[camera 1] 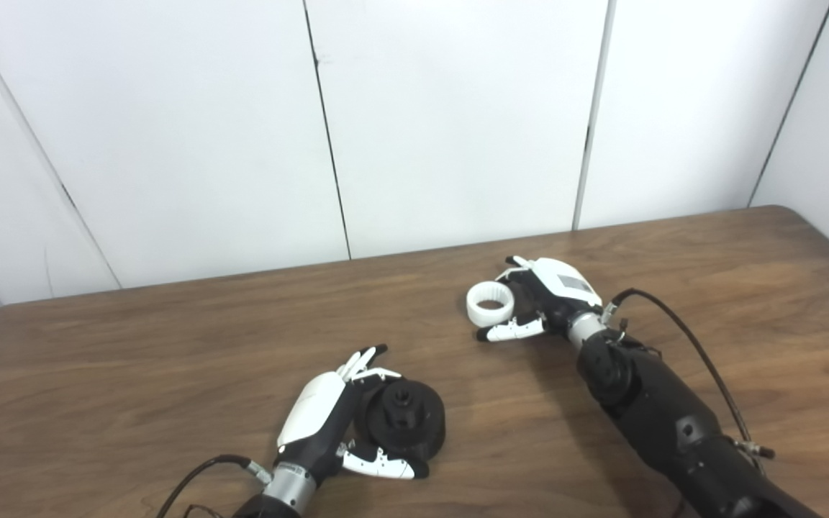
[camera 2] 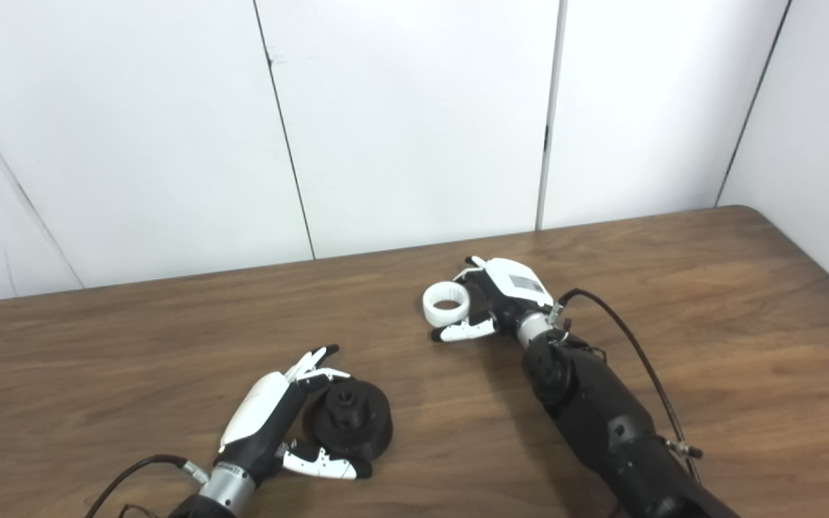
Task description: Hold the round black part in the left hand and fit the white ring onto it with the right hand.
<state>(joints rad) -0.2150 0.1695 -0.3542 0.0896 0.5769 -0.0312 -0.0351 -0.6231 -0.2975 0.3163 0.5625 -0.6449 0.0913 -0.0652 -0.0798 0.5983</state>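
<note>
Your left hand [camera 1: 328, 421] rests low on the tabletop [camera 1: 170, 360], fingers spread and cupped beside the round black part [camera 1: 404, 421], thumb along its near edge, holding it between them. Well apart to the right, your right hand [camera 1: 540, 302] lies spread beside the white ring [camera 1: 490, 303], which sits on the tabletop between fingers and thumb, ungrasped.

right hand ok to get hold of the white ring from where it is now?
Probably yes. The right hand is already at the white ring, fingers and thumb spread open on either side of it, and nothing else lies between them. The ring sits on bare table, well apart from the black part.
</note>
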